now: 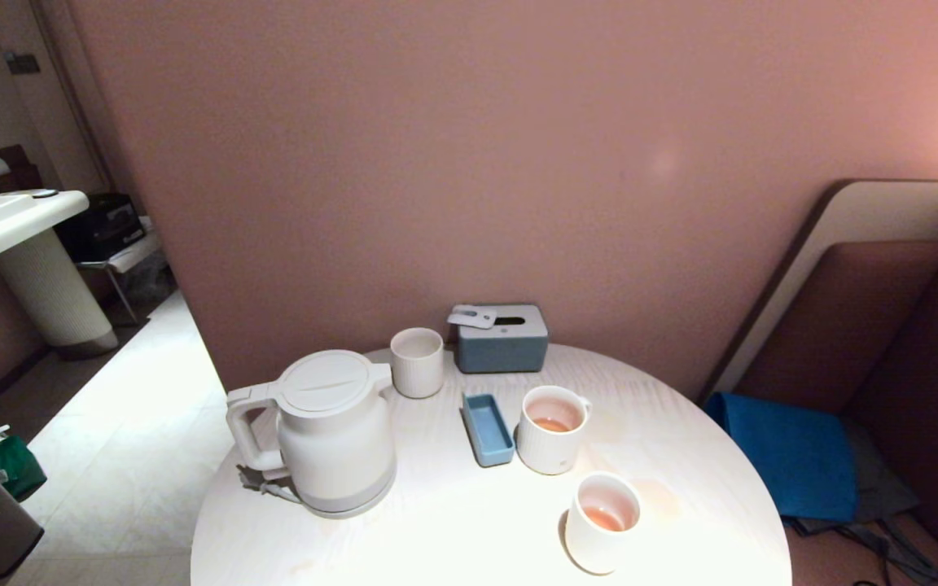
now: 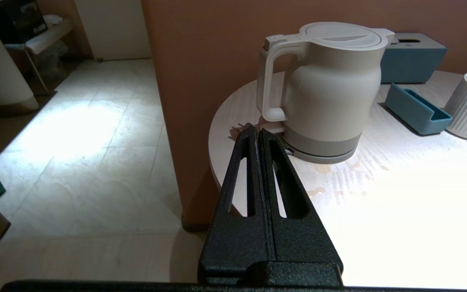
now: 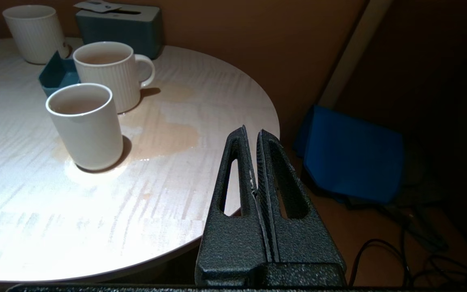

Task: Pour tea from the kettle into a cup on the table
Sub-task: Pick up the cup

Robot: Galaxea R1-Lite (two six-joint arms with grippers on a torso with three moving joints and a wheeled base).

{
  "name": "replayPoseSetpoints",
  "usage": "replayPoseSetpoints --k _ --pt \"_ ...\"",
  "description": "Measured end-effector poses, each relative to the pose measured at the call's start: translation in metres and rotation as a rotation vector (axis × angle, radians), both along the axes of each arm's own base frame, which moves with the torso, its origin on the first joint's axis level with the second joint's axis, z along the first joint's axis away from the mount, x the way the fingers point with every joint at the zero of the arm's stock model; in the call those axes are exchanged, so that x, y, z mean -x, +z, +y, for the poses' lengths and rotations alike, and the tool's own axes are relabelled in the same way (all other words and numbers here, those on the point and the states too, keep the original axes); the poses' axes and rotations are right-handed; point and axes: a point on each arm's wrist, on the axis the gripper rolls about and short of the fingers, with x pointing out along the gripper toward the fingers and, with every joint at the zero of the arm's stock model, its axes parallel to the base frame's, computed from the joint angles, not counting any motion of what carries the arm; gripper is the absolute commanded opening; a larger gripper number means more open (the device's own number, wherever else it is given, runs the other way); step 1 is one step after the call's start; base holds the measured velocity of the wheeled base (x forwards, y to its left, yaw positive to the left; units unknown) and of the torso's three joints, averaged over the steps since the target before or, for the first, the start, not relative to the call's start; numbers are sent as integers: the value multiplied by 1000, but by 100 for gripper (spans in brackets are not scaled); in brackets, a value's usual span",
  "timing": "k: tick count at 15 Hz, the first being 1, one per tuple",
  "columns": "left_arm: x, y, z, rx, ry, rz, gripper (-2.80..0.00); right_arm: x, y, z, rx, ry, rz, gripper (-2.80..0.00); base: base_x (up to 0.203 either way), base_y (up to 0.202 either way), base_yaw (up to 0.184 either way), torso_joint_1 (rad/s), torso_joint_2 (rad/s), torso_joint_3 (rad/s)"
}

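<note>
Head view: neither arm in frame. Kettle [image 1: 330, 431] stands upright on the left part of the round table [image 1: 436, 529], lid on, handle toward the table's left edge, spout toward the right. Ribbed cup [image 1: 552, 429] with loop handle sits near the table's middle, just right of a small blue tray [image 1: 487, 429]; tea [image 1: 552, 424] shows in its bottom. Smooth white cup [image 1: 602, 522] stands nearer the front edge, also with pale orange liquid inside. Ribbed tumbler [image 1: 417, 362] stands behind the kettle, beside a grey-blue tissue box [image 1: 501, 338] at the back against the wall. Left wrist view: left gripper [image 2: 258, 134] off the table's edge, short of the kettle's handle and not touching it, fingers pressed together on nothing. Right wrist view: right gripper [image 3: 251, 136] off the table's right front edge, well apart from both cups, fingers closed and empty; a tea-coloured wet patch [image 3: 168, 136] lies on the tabletop beside the smooth cup.
</note>
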Motion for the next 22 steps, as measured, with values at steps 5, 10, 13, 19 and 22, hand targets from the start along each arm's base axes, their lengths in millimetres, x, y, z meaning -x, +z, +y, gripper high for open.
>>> replayPoseSetpoints --k 5,10,13,19,22 --pt "0 0 0 18 2 2 -280 0 0 0 0 -1 0 -280 0 0 0 0 0 0" --pt "0 0 0 17 2 2 -280 0 0 0 -1 -1 0 -280 0 0 0 0 0 0" --pt "0 0 0 17 2 2 -280 0 0 0 1 0 0 -280 0 0 0 0 0 0" --pt "0 0 0 17 2 1 -280 0 0 0 -3 -2 0 -280 0 0 0 0 0 0" --pt "0 0 0 17 2 1 -280 0 0 0 -1 -2 0 -280 0 0 0 0 0 0"
